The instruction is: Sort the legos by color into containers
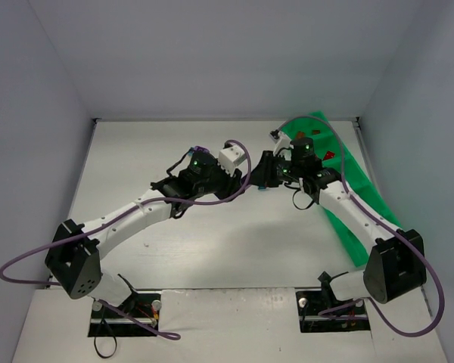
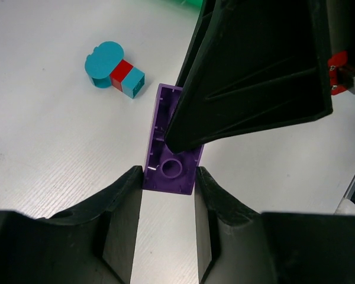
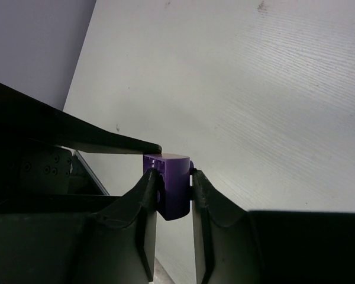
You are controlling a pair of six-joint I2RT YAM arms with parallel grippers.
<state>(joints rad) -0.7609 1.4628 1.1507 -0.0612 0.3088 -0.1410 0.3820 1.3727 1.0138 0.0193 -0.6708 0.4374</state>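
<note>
Left end effector (image 2: 168,176) and right end effector (image 3: 175,178) both pinch one purple brick (image 2: 173,165); a teal-and-red cluster (image 2: 115,72) lies unsorted on the bench (image 2: 47,154), so most sorting likely remains.

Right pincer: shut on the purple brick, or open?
Shut on it. In the right wrist view, the right pincer has its fingers pressed against both sides of the purple brick; the left pincer grips its other end.
</note>
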